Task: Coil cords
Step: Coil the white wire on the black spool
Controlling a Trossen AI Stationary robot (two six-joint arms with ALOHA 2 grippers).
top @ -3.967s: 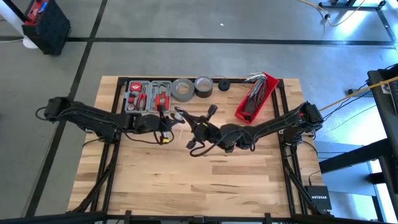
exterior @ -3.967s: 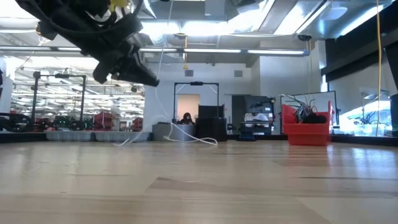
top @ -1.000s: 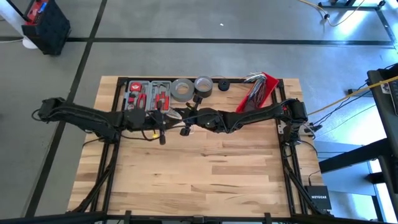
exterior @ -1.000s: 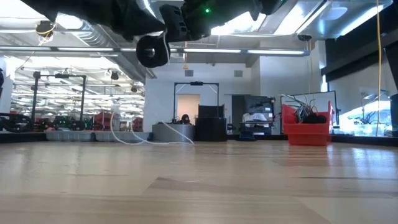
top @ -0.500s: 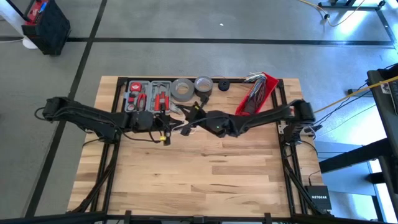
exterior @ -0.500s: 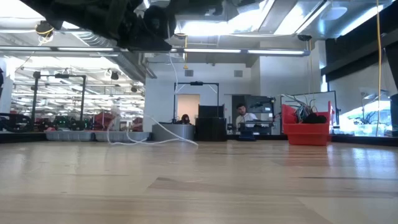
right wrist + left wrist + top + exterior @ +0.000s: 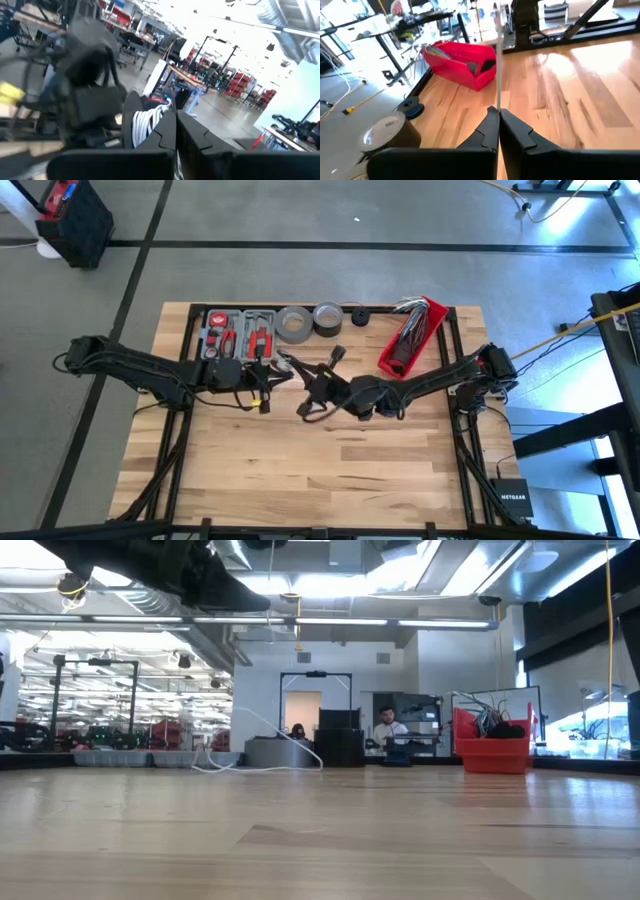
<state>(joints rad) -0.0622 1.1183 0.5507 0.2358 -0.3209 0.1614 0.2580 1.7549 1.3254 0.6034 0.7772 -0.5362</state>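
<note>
Both arms reach in from the table's (image 7: 300, 470) sides and meet near the middle of its far half. The left arm stretches out low from the left edge, bent at the elbow, and the left end effector (image 7: 268, 376) sits just in front of the grey tool tray (image 7: 240, 332). In the left wrist view its 2 fingers (image 7: 487, 131) are pressed together on the thin white cord (image 7: 497, 65), which runs straight out from the fingertips, pulled taut.

The right arm comes from the right edge, angled across the table, with the right end effector (image 7: 312, 392) close to the left one, the 2 nearly facing each other. Its fingers (image 7: 167, 132) are closed with no gap between them. Right beside them in the right wrist view sits a bundle of white cord turns (image 7: 147, 122), wound in several loops; whether the fingers pinch a strand I cannot tell.

From above, a short stretch of the white cord (image 7: 288, 364) shows between the 2 end effectors, near the larger grey tape roll (image 7: 293, 324). In the low view the cord (image 7: 265, 745) drops in a curve from above and lies loosely on the far part of the table.

Along the far edge also stand a smaller tape roll (image 7: 327, 317) and a red bin (image 7: 412, 335) with wires sticking out. A person (image 7: 385, 730) is visible in the room behind.
</note>
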